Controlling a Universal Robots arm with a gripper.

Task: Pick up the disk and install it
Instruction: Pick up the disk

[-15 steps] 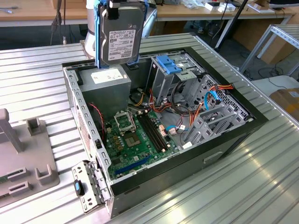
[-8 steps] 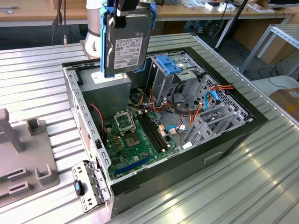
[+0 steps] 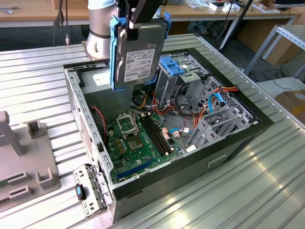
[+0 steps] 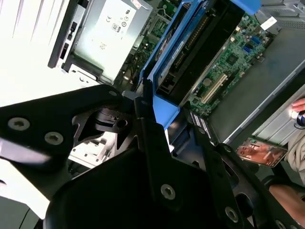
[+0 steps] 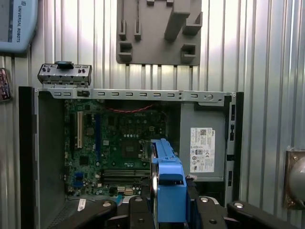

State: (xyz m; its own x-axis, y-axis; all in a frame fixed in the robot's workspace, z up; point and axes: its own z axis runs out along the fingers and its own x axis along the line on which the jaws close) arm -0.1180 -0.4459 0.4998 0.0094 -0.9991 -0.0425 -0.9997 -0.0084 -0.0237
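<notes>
The disk (image 3: 138,53), a grey-metal drive with a white label and a blue plastic carrier frame, hangs upright in the air above the back of the open computer case (image 3: 238,138). My gripper (image 3: 136,26) is shut on its upper edge. In the first wrist view the disk's blue carrier (image 5: 169,191) runs edge-on between my black fingers (image 5: 198,212), over the motherboard (image 5: 119,148). In the second wrist view my gripper (image 4: 164,119) clamps the blue frame of the disk (image 4: 174,52), with the case interior beyond it.
Inside the case stand a metal drive cage topped by a blue bracket (image 3: 174,66), loose cables (image 3: 190,121) and a power-supply box (image 5: 202,150). A grey fixture (image 3: 28,162) lies on the ribbed table at the exterior view's left. A person's hand (image 4: 286,193) is nearby.
</notes>
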